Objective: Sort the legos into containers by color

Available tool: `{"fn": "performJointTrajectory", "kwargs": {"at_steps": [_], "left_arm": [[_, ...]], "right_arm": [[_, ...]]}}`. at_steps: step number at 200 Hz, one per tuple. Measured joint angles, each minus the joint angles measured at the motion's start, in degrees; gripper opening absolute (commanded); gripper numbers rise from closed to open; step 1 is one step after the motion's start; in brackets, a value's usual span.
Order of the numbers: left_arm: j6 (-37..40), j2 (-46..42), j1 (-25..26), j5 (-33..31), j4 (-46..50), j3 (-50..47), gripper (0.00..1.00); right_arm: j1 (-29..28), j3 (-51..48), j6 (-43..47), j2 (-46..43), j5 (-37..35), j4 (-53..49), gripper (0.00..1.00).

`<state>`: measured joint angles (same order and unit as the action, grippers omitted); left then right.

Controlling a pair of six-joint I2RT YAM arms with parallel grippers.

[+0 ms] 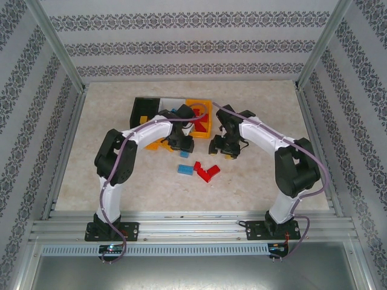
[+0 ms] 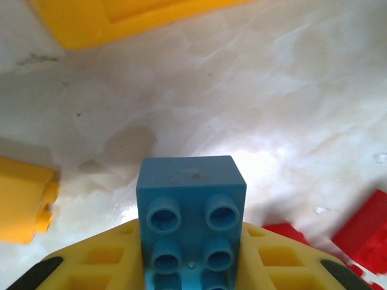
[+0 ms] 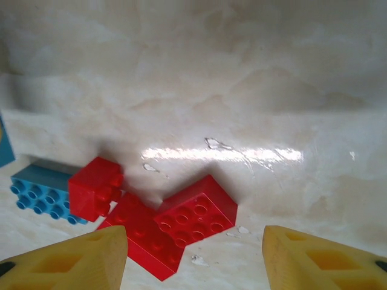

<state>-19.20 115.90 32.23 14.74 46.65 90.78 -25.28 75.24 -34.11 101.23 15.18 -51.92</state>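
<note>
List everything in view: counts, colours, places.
bins: 3, black, white, orange, row at far middle of table
held blue brick: 1, light blue, between left jaws
red bricks: 3, red, clustered on table ahead of right jaws
loose blue brick: 1, light blue, beside the red cluster
yellow bricks: several, yellow-orange, on table near left jaws
bin contents: count unclear, some red in orange bin
table: 1, beige marbled
left arm: 1, white and black, jaws shut on held blue brick
right arm: 1, white and black, jaws open, empty
</note>
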Motion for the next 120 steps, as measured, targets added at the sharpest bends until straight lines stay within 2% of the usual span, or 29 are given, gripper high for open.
{"fn": "performJointTrajectory", "kwargs": {"at_steps": [44,86,120], "left_arm": [[-0.5,-5.9,-2.0,0.1,1.1,1.8,0.33],[-0.5,-6.9,-8.8,0.2,2.6,7.1,0.33],[-0.5,-4.3,-13.7,0.3,3.7,14.5,0.33]], "right_arm": [[0.0,2.8,0.0,2.3,1.0,0.1,0.61],[0.0,5.8,0.0,4.6,1.4,-0.1,0.61],[0.0,7.6,-0.1,5.2,1.6,-0.1,0.61]]}}
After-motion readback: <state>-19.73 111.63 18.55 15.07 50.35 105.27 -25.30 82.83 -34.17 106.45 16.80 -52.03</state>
